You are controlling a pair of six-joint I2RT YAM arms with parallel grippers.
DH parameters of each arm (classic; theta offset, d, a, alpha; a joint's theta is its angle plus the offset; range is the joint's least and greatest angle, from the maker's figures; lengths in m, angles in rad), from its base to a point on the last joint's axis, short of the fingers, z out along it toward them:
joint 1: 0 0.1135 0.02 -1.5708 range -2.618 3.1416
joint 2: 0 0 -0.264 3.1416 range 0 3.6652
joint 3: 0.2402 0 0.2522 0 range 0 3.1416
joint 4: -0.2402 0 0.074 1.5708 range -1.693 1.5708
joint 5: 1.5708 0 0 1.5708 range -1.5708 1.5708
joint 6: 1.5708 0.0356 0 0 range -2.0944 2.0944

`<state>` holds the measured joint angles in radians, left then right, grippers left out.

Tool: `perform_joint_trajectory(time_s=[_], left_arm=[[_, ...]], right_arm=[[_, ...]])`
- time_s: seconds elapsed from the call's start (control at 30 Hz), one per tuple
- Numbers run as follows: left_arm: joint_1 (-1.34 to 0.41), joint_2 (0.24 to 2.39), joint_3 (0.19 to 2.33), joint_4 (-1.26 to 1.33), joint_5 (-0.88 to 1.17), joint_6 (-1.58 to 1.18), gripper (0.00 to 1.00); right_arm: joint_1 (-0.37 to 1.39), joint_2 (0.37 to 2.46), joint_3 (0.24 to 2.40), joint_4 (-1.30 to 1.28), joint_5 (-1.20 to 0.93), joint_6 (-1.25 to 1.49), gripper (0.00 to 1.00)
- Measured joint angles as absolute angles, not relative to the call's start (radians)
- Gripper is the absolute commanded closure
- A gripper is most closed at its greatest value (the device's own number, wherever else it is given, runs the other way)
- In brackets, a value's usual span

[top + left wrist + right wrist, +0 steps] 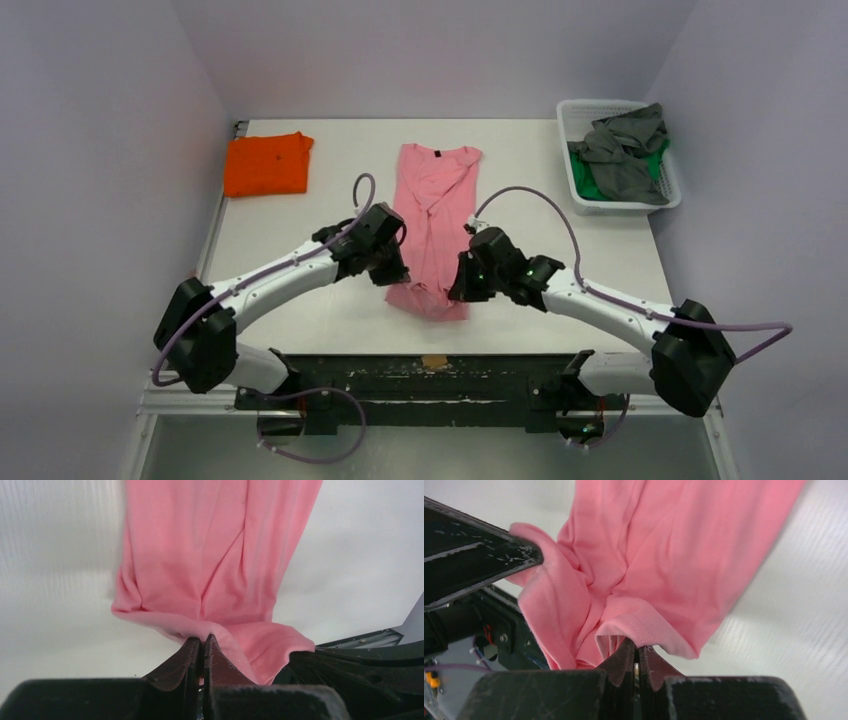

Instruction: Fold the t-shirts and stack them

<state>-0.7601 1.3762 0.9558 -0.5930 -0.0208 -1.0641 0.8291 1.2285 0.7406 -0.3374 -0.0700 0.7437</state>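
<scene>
Pink t-shirt (435, 200) lengthwise on desk (290, 280) centre | left tool (202, 644) and right tool (638, 649) both clamped on its near hem | risk: shallow hem grip may slip mid-fold, leaving cloth bunched.

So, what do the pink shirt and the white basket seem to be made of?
The pink shirt looks like soft, matte knit cloth, perhaps cotton jersey: it drapes in folds and shows a stitched hem. The basket looks like white moulded plastic: thin rigid walls that seem slotted.
</scene>
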Motion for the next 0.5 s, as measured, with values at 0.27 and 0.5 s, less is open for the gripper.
perform_joint_trajectory(time_s=[0.27, 0.5], left_arm=[[-0.601, 1.609, 1.219, -0.616, -0.011, -0.982, 1.00], [-0.515, 1.784, 1.390, -0.636, 0.004, -0.925, 1.00]], right_arm=[[0.586, 1.414, 0.922, -0.321, -0.079, 0.641, 1.00], [0.467, 1.598, 1.053, -0.272, -0.142, 0.597, 1.00]])
